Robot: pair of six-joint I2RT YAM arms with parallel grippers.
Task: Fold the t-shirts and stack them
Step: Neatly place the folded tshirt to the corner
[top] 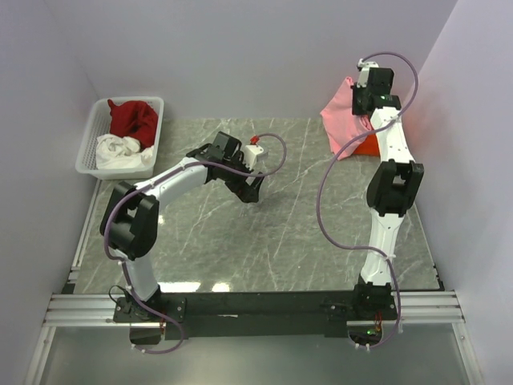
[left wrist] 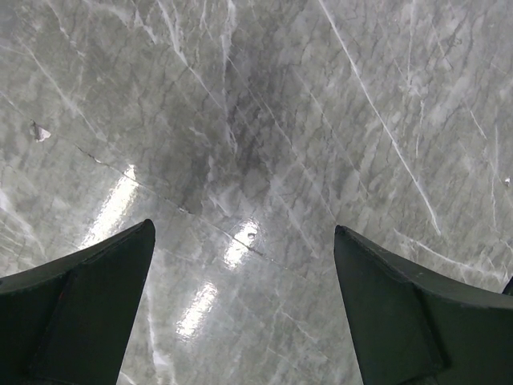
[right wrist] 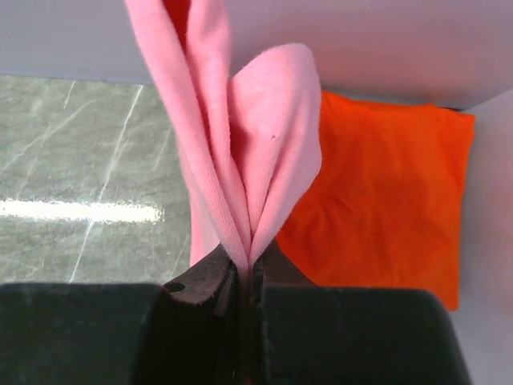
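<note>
My right claw (right wrist: 244, 277) is clamped shut on a doubled fold of the pink shirt (right wrist: 264, 160), which hangs over the far right corner. The folded orange shirt (right wrist: 385, 192) lies flat just to the right of the pinch and close under it, so this arm should do the stacking. My left claw (left wrist: 243, 228) gapes empty over mid-table, well apart. The red shirt (top: 132, 119) and the white shirt (top: 120, 152) wait in the basket (top: 88, 152).

Robot lab test cell, left arm (top: 132, 224) and right arm (top: 393, 188) bolted by an aluminium rail (top: 80, 307), grey marble-pattern table (top: 264, 241), plain pale walls (top: 240, 56) boxing in 3 sides, white lattice basket (top: 88, 148) at the far left corner.
</note>
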